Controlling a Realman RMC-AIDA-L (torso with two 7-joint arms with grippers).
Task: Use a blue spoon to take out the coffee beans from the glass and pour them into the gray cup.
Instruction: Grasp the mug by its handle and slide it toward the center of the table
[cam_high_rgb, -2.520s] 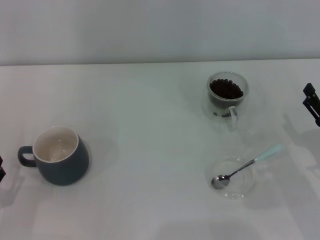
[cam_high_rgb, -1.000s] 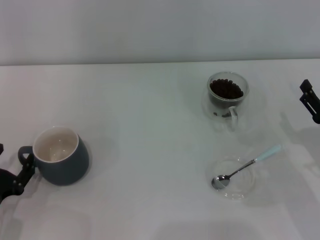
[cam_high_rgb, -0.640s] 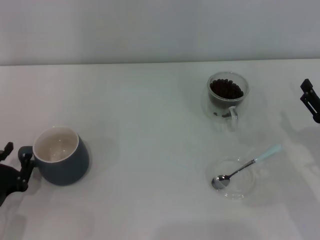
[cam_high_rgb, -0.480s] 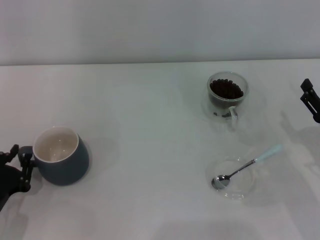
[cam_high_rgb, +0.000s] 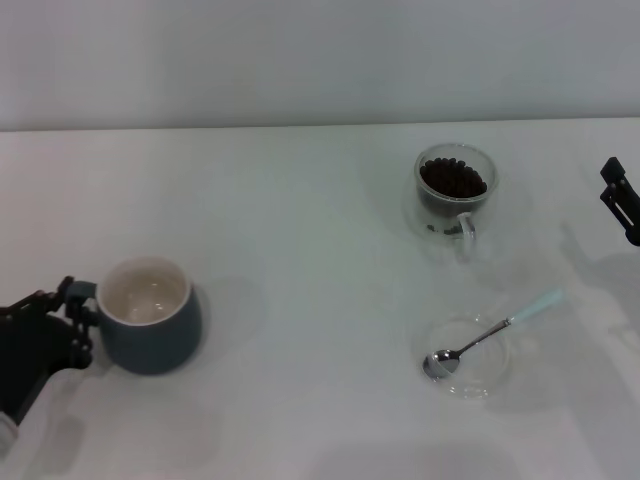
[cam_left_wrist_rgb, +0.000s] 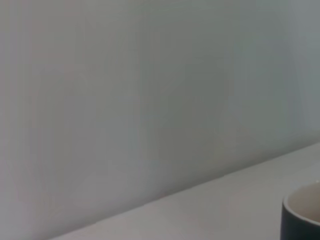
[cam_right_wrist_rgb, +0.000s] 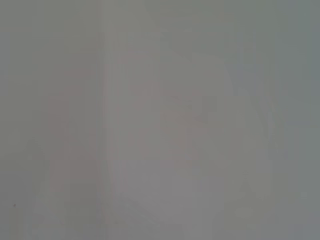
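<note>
Apparently the left gripper (cam_high_rgb: 72, 305) sits at the handle of the gray cup (cam_high_rgb: 152, 316), at the near left of the white table (cam_high_rgb: 300, 230); its dark fingers seem to flank the small loop handle, but I cannot tell whether they pinch it or stand spread. Holding there would make sense for steadying the cup or bringing it nearer the other things, since it stands well apart from them. The cup is rounded, matte blue-gray outside and cream inside, with nothing visible in it; the left wrist view catches only its rim (cam_left_wrist_rgb: 302, 210).

Over on the right, the glass (cam_high_rgb: 455, 192) is clear and double-walled, its little handle facing the robot, and the coffee beans (cam_high_rgb: 453, 178) form a dark glossy heap inside. Nearer the robot, the blue spoon (cam_high_rgb: 490, 333) rests untouched with its shiny metal bowl in a shallow clear dish (cam_high_rgb: 466, 358), its pale handle angled up over the rim, easy to pick. Only 1 corner of the right gripper (cam_high_rgb: 624, 200) shows at the table's right edge; its fingers' state cannot be told.
</note>
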